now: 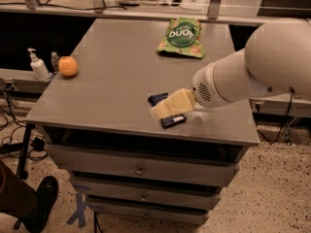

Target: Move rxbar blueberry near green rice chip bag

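The rxbar blueberry (173,121) is a small dark navy bar lying flat near the front edge of the grey table (112,81). Only its two ends show, one at the upper left and one at the lower right. My gripper (167,107) is cream-coloured and lies across the middle of the bar, hiding that part. It reaches in from the right on a thick white arm (252,72). The green rice chip bag (181,37) lies flat at the back of the table, well apart from the bar.
An orange (68,66) sits at the table's left edge. A soap pump bottle (37,66) stands on a lower ledge to the left. Drawers (140,169) are below the tabletop. A person's shoe (41,203) is on the floor at the lower left.
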You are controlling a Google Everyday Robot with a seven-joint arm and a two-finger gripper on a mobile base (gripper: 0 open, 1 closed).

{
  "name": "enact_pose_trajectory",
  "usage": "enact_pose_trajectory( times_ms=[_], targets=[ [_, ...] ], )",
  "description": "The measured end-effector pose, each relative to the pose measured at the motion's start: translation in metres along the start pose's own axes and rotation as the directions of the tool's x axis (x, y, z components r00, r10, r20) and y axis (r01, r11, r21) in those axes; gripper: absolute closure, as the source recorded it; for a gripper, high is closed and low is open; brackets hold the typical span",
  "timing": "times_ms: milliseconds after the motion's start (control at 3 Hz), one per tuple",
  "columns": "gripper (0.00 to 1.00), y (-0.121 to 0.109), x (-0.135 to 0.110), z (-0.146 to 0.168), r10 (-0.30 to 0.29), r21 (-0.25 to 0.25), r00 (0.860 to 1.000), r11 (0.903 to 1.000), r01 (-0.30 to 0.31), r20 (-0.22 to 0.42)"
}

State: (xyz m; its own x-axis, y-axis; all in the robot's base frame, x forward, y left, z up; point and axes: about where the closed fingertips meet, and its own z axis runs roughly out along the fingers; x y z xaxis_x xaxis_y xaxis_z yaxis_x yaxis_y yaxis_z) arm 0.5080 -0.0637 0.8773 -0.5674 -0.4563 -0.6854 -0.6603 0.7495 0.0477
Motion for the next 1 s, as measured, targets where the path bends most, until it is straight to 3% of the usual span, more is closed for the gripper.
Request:
enact_pose_trajectory(
  times_ms=[333,1000],
  targets=[
    [0.0,0.011,-0.001,0.018,-0.019,0.016,1.0,0.9997,0.018,0.012],
    [0.0,0.009,0.015,0.047,-0.042,0.062,0.999,0.9972,0.041,0.019]
  ],
)
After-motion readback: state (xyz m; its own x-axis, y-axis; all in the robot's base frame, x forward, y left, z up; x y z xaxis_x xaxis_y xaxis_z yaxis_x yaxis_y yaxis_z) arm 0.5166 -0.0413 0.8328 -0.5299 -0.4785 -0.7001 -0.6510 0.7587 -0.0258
